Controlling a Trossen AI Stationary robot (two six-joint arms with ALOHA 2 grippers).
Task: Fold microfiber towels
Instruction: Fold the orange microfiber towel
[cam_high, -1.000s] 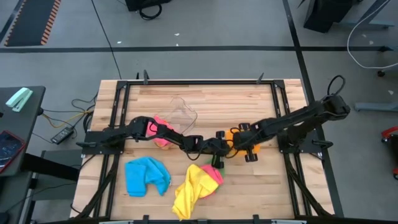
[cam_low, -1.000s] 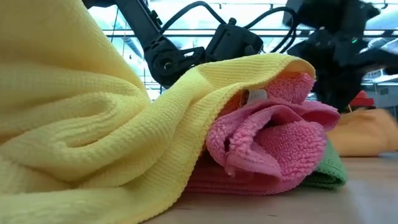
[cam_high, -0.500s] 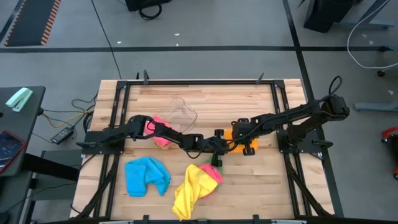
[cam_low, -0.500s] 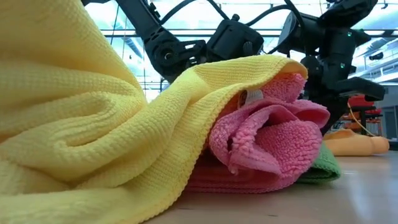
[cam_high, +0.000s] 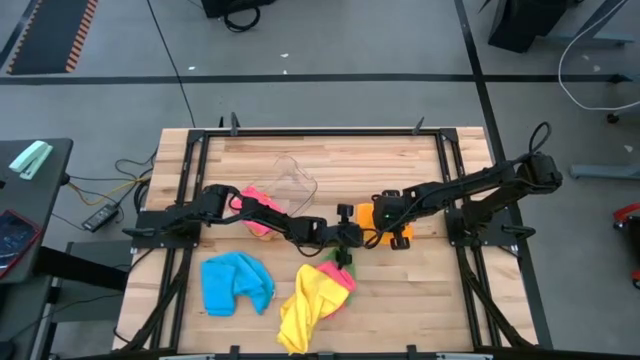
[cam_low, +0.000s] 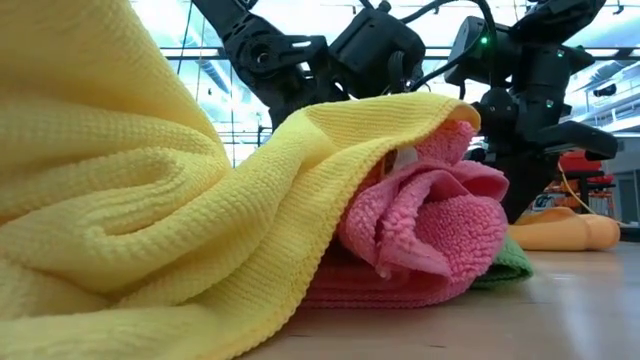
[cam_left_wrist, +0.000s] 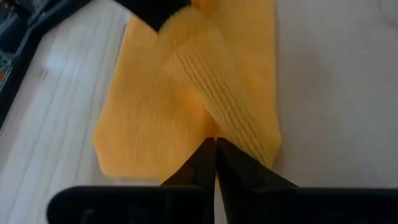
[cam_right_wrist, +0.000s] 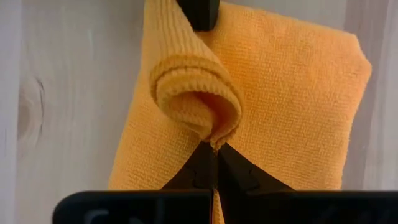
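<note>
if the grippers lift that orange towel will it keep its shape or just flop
Likely flop: the orange towel already curls into a soft loop where the right gripper pinches it. Probably light, being thin cloth. Its ribbed weave should resist slipping from the left gripper.

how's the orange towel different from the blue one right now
The orange towel sits mid-table, pinched at opposite edges by the left claw and right claw, both shut on it; the blue towel lies untouched near the front left. The orange one is partly folded flat with a raised loop; the blue one is a loose crumple. Both are solid-coloured cloths.
</note>
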